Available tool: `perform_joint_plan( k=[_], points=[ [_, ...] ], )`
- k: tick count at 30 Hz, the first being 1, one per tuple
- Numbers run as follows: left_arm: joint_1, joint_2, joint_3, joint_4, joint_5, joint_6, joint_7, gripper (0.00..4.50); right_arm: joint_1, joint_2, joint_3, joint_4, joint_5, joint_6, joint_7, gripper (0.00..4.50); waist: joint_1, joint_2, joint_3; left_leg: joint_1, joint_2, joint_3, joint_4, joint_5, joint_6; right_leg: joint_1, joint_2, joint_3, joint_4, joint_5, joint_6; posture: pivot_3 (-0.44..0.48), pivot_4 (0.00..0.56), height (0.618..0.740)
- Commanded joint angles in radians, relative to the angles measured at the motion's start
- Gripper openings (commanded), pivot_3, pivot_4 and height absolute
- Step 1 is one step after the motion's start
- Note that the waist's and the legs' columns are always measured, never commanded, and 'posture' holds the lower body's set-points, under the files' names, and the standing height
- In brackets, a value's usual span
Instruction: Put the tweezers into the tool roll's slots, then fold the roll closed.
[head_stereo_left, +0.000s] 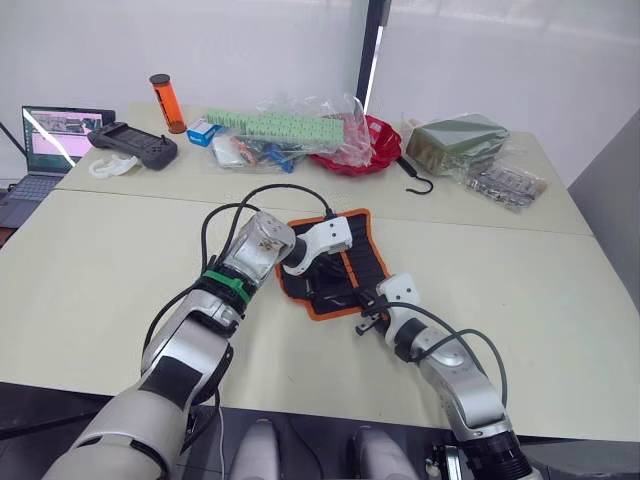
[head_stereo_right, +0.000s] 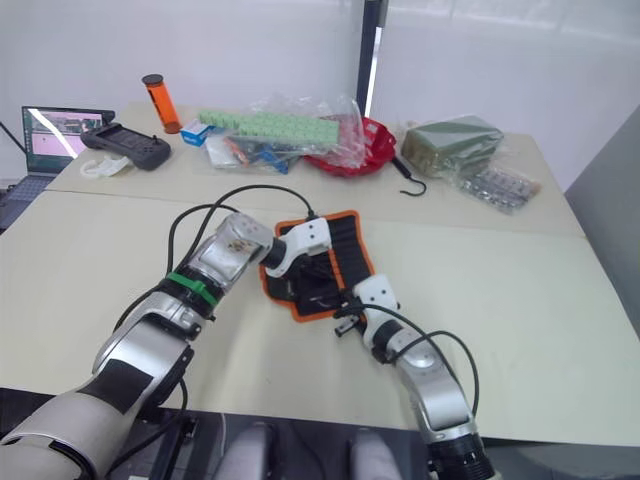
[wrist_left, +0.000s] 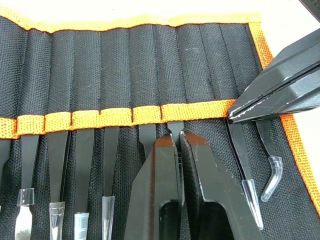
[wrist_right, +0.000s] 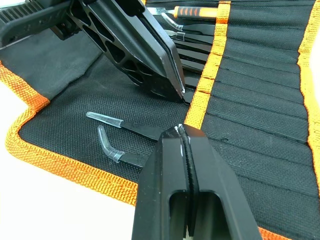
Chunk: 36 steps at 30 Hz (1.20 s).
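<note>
While the tool roll lies open on the beige counter, its long axis runs from 11 to 5 o'clock; both the left pincer and right pincer are pressed together over the tweezers.

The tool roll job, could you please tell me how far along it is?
Done: the tweezers sit in the slots of the open tool roll. In hand: the left gripper, shut, and the right gripper, shut, press at the slot band. Left: folding the roll.
</note>
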Motion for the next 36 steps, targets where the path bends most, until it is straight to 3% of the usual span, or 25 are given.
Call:
perform_joint_plan(
  k=[1, 2, 9, 15, 16, 28, 36],
  points=[
    [-0.045, -0.013, 0.027, -0.01, 0.003, -0.02, 0.021, 0.04, 0.026, -0.001, 0.013, 0.033, -0.007, 0.04, -0.001, 0.0, 0.0, 0.0, 0.0, 0.0, 0.0, 0.0, 0.0, 0.0, 0.0, 0.0, 0.0, 0.0, 0.0, 0.0, 0.0, 0.0, 0.15, 0.738],
    [-0.046, -0.012, 0.032, -0.01, 0.002, -0.015, 0.025, 0.04, 0.026, -0.001, 0.014, 0.035, -0.007, 0.039, 0.0, 0.0, 0.0, 0.0, 0.0, 0.0, 0.0, 0.0, 0.0, 0.0, 0.0, 0.0, 0.0, 0.0, 0.0, 0.0, 0.0, 0.0, 0.15, 0.738],
    [-0.042, 0.029, 0.06, -0.077, -0.019, 0.042, -0.014, 2.26, 0.016, 0.0, 0.017, 0.047, -0.007, 0.035, 0.005, 0.0, -0.006, 0.0, 0.0, 0.0, 0.0, -0.001, 0.0, 0.0, 0.0, 0.0, 0.0, 0.0, 0.001, 0.0, 0.0, 0.0, 0.15, 0.738],
    [0.01, 0.162, 0.125, -0.25, -0.054, 0.166, -0.045, 4.3, 0.007, -0.005, 0.008, 0.066, -0.006, 0.019, 0.014, 0.0, -0.015, 0.001, 0.0, 0.001, 0.001, -0.001, 0.0, 0.0, 0.0, 0.0, 0.001, 0.0, 0.001, 0.0, 0.0, 0.0, 0.15, 0.738],
    [0.022, 0.188, 0.139, -0.275, -0.062, 0.187, -0.045, 4.48, 0.007, -0.007, 0.002, 0.065, -0.005, 0.012, 0.016, 0.0, -0.017, 0.002, 0.0, 0.001, 0.001, -0.002, -0.001, 0.0, 0.0, 0.0, 0.001, 0.0, 0.001, 0.0, 0.0, 0.0, 0.15, 0.738],
    [0.206, 0.4, 0.442, -0.514, -0.247, 0.366, 0.042, 4.48, 0.016, -0.037, -0.029, 0.034, 0.002, -0.015, 0.032, 0.0, -0.012, 0.003, 0.001, 0.0, 0.0, -0.003, 0.0, 0.0, 0.0, 0.0, 0.001, 0.0, 0.002, 0.0, 0.0, 0.0, 0.15, 0.738],
    [0.533, 0.457, 0.775, -0.766, -0.319, 0.337, 0.262, 4.48, -0.027, -0.054, -0.033, 0.117, -0.006, -0.052, 0.058, 0.0, -0.007, 0.004, 0.001, 0.001, 0.001, -0.004, 0.0, 0.0, 0.0, 0.0, 0.0, -0.001, 0.002, 0.0, 0.0, 0.0, 0.15, 0.738]
  ],
)
